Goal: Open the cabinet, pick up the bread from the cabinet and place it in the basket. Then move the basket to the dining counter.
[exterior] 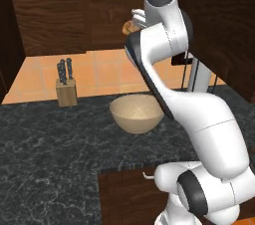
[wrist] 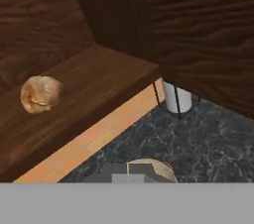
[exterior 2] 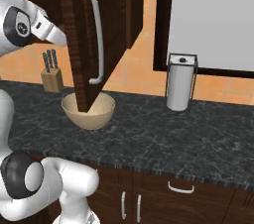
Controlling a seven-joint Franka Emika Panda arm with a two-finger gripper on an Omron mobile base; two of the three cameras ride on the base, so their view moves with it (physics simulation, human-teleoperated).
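Observation:
The cabinet [exterior 2: 114,15] stands open, its door [exterior 2: 79,44] swung out with the long silver handle [exterior 2: 96,34] facing the room. Inside, the bread [wrist: 40,94], a small tan roll, rests on the wooden shelf [wrist: 94,82]; it also peeks out beside my hand as a tan spot [exterior: 129,27]. My gripper [wrist: 128,174] is shut with nothing in it, hovering in front of the shelf and apart from the bread. The basket [exterior: 137,113] sits on the black counter directly below, partly hidden by the door in the right base view [exterior 2: 92,114]. The dining counter is out of view.
A knife block [exterior: 66,88] stands at the back left of the black speckled counter [exterior: 50,144]. A paper towel holder [exterior 2: 179,82] stands to the right of the basket. The open door's lower corner hangs over the basket. Drawers [exterior 2: 178,188] run below the counter.

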